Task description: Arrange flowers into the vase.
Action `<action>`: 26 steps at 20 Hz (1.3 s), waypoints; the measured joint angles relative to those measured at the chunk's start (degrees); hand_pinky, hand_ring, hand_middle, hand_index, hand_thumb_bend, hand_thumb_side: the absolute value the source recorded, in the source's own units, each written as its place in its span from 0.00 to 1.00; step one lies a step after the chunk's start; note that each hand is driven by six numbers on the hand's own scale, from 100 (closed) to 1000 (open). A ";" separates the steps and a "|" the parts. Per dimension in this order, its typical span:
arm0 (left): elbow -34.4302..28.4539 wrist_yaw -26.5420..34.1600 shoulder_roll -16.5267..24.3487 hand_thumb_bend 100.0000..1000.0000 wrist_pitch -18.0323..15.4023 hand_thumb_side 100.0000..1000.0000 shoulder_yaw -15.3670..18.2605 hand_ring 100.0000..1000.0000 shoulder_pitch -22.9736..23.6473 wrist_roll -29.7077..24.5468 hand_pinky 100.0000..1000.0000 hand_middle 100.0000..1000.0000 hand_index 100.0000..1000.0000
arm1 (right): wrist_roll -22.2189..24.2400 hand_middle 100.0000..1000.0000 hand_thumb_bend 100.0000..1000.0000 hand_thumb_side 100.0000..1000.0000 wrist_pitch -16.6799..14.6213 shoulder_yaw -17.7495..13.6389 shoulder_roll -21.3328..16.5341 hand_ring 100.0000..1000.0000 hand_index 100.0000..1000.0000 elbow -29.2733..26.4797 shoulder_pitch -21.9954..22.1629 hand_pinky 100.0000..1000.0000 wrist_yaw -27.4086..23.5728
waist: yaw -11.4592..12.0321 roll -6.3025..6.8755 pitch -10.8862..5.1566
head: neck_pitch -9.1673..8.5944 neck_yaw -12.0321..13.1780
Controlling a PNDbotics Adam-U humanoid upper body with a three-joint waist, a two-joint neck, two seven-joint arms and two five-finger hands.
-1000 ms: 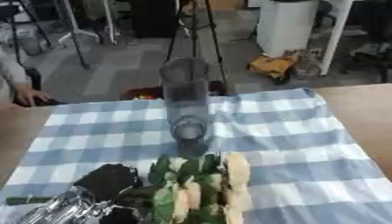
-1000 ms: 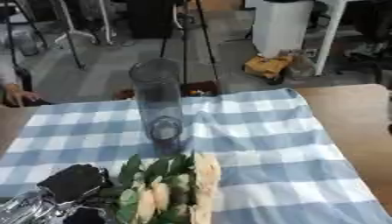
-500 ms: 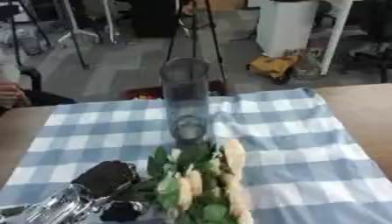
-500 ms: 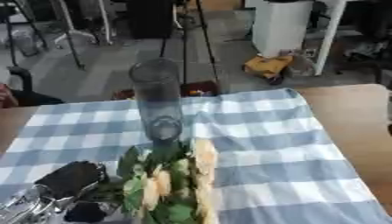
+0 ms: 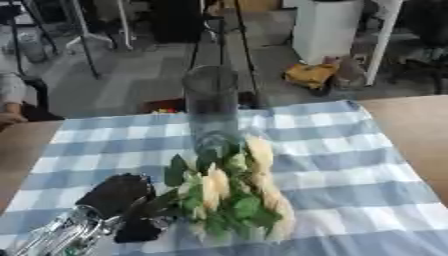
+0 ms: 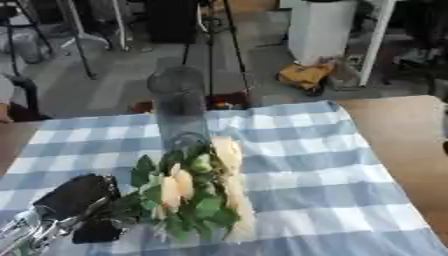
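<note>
A tall clear glass vase (image 5: 211, 107) stands upright on the blue-and-white checked cloth (image 5: 332, 160), near its far middle. In front of it, a bunch of cream flowers with green leaves (image 5: 229, 192) is lifted above the cloth, its top overlapping the vase's base. My left hand (image 5: 118, 202) comes in from the lower left, black with a silver wrist, its fingers curled round the stems at the bunch's left side. The stems themselves are mostly hidden by the hand and leaves. My right hand shows in neither view.
The wooden table (image 5: 411, 115) is bare to the right of the cloth and at the far left. Beyond the far edge are tripod legs (image 5: 232, 45), a white bin (image 5: 325, 27) and a yellow object (image 5: 308, 75) on the floor. A person's arm (image 5: 10, 95) rests at the left edge.
The bunch has risen and moved toward the vase, carried by my left hand. The vase has stayed where it was.
</note>
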 measured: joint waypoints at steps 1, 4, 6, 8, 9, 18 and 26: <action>-0.68 0.43 0.01 0.00 0.29 0.75 0.38 0.00 0.00 0.89 0.00 0.00 0.00 | 0.00 0.69 0.00 0.93 0.01 0.00 0.00 0.76 0.84 0.00 0.12 0.78 -0.02 | 0.01 0.00 0.00 | 0.00 -0.03; -2.69 1.78 0.05 0.00 1.11 0.69 1.55 0.00 0.02 3.54 0.00 0.00 0.00 | -0.01 0.69 0.00 0.93 0.03 -0.01 0.01 0.76 0.84 0.00 0.19 0.78 -0.07 | 0.03 0.00 0.00 | 0.00 -0.08; -4.16 3.02 0.07 0.00 1.49 0.67 2.39 0.00 0.09 5.14 0.00 0.00 0.00 | -0.01 0.69 0.00 0.93 0.04 -0.02 0.02 0.76 0.84 0.00 0.21 0.78 -0.09 | 0.03 0.00 0.00 | 0.00 -0.11; -5.75 4.42 0.09 0.00 1.83 0.67 3.34 0.00 0.34 6.68 0.00 0.00 0.00 | -0.01 0.68 0.00 0.93 0.05 -0.06 0.03 0.76 0.84 0.00 0.33 0.78 -0.10 | 0.04 0.00 0.00 | 0.00 -0.15; -6.44 5.15 0.11 0.00 2.00 0.67 3.82 0.00 0.56 7.40 0.00 0.00 0.00 | -0.01 0.68 0.00 0.93 0.05 -0.14 0.04 0.76 0.84 0.00 0.33 0.78 -0.12 | 0.04 0.00 0.01 | 0.00 -0.18; -11.38 11.37 0.56 0.00 3.24 0.65 6.81 0.00 1.50 12.49 0.00 0.00 0.00 | -0.01 0.68 0.00 0.93 0.06 -0.33 0.08 0.76 0.84 0.00 0.34 0.78 -0.27 | 0.12 -0.02 0.04 | -0.32 -0.56; -16.62 21.33 0.55 0.00 3.81 0.65 10.37 0.00 0.96 16.70 0.00 0.00 0.00 | -0.05 0.68 0.00 0.93 0.04 -0.33 0.08 0.76 0.84 0.00 0.33 0.78 -0.48 | 0.12 -0.21 0.04 | -0.33 -0.58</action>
